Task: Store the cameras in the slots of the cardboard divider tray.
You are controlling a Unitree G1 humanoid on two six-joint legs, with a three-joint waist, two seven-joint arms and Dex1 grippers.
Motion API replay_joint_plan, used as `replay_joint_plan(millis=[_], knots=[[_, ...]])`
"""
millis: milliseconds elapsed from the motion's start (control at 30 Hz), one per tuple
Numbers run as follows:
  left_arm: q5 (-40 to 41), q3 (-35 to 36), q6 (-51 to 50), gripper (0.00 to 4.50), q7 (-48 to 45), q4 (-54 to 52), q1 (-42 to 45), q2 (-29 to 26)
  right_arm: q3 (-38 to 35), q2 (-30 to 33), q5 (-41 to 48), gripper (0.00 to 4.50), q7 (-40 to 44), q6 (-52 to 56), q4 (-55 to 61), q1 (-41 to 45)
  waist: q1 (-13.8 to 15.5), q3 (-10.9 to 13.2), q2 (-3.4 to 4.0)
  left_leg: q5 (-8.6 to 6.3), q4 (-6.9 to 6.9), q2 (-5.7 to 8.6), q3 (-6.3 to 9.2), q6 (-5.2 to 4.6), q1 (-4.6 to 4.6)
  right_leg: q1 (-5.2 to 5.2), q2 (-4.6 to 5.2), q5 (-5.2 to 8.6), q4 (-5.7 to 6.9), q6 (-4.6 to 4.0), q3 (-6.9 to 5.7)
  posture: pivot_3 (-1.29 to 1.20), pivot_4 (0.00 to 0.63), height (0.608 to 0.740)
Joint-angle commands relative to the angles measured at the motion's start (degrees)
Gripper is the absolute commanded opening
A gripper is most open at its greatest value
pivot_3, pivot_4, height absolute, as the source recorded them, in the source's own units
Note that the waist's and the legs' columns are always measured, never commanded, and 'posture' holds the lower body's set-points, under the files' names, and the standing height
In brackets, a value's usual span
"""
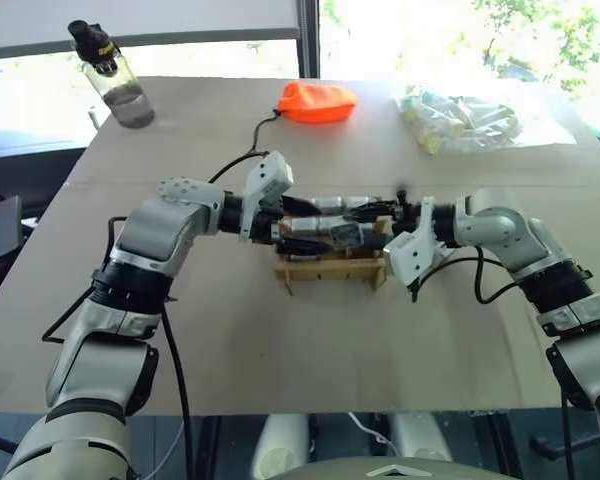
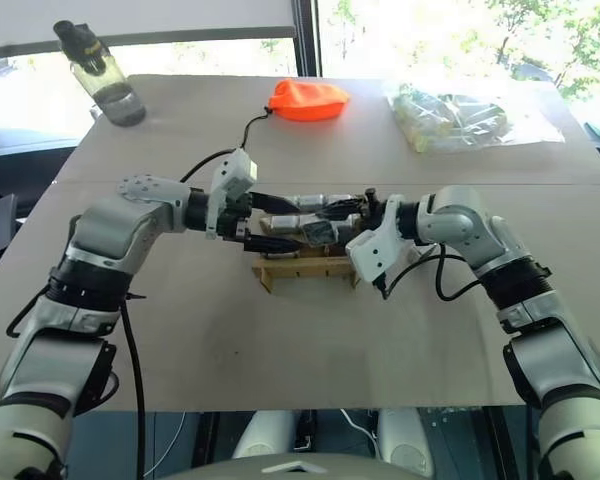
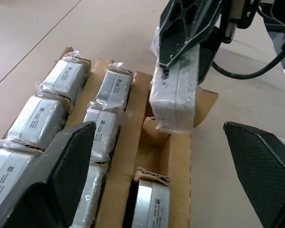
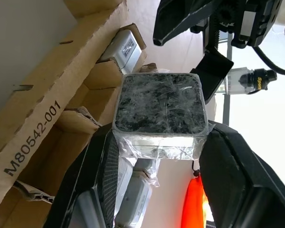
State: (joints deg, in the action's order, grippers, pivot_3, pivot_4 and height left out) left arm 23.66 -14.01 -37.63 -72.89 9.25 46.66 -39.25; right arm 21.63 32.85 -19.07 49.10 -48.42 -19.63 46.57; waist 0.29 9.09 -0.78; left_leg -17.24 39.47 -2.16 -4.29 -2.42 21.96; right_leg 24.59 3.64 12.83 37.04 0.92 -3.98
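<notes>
Camera [image 4: 157,110] between right claw [image 4: 156,156] fingers

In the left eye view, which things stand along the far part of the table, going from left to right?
Water bottle → orange drawstring pouch → clear bag of pale yellowish pieces.

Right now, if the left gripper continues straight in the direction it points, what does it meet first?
Probably the wrapped camera held by the right gripper over the cardboard divider tray. It sits between the open left gripper's fingers; depth is unclear.
</notes>
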Motion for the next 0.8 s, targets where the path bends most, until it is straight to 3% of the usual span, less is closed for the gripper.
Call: replay_joint_plan(millis=[33,333,433,533,567,667,800], knots=[[-1.1,-0.61,0.16,4.5,-1.7,1.25,2.12,0.78,-0.37,-0.15,-0.29,1.84,-2.0,-0.52,4.21,-0.33,-0.01,0.0,0.0,0.0,0.0,0.0,0.0,0.0,0.0,0.0,0.0,0.0,0.0,0.0,0.0,0.0,0.15,0.726],[-1.99,-0.46,0.95,4.5,-5.68,3.22,3.04,2.73,0.12,0.21,-0.46,1.84,-2.68,0.44,6.62,-1.76,-0.37,0.0,0.0,0.0,0.02,0.0,0.0,0.0,0.0,0.0,0.01,0.0,0.01,0.0,0.0,0.0,0.15,0.726],[-1.15,0.51,0.15,3.62,-6.89,3.17,3.62,2.82,0.34,0.22,-0.45,1.84,-2.74,0.27,6.46,-2.06,-0.54,0.0,0.0,0.0,0.02,0.0,0.0,0.0,0.0,0.0,0.01,0.0,0.01,0.0,0.01,0.0,0.15,0.726],[-1.81,0.46,0.75,2.35,-7.66,3.36,3.7,2.41,0.57,0.06,-0.44,1.84,-2.76,0.22,6.32,-2.18,-0.77,0.0,0.0,0.0,0.02,0.0,0.0,0.0,-0.01,0.0,0.01,0.0,0.02,0.0,0.01,0.0,0.15,0.726],[-1.89,0.52,0.77,1.74,-7.87,3.41,3.7,2.29,0.65,0.0,-0.46,1.84,-2.8,0.21,6.27,-2.19,-0.8,0.0,0.0,0.0,0.02,0.0,0.0,0.0,-0.01,0.0,0.01,0.0,0.02,0.0,0.01,0.0,0.15,0.726],[-2.13,0.76,0.76,0.71,-8.47,3.47,3.75,2.05,0.88,-0.06,-0.63,1.84,-3.06,0.13,6.07,-2.17,-0.9,0.0,0.0,0.0,0.02,0.0,0.0,0.0,-0.01,0.0,0.01,0.0,0.03,0.0,0.02,0.0,0.15,0.726],[-2.18,0.73,0.57,0.72,-9.21,3.18,3.73,1.73,1.17,-0.16,-0.54,1.84,-3.19,0.0,5.88,-2.29,-0.9,0.0,0.0,0.0,0.02,0.0,0.0,0.0,-0.02,0.0,0.01,0.0,0.04,0.0,0.02,0.0,0.15,0.726]])
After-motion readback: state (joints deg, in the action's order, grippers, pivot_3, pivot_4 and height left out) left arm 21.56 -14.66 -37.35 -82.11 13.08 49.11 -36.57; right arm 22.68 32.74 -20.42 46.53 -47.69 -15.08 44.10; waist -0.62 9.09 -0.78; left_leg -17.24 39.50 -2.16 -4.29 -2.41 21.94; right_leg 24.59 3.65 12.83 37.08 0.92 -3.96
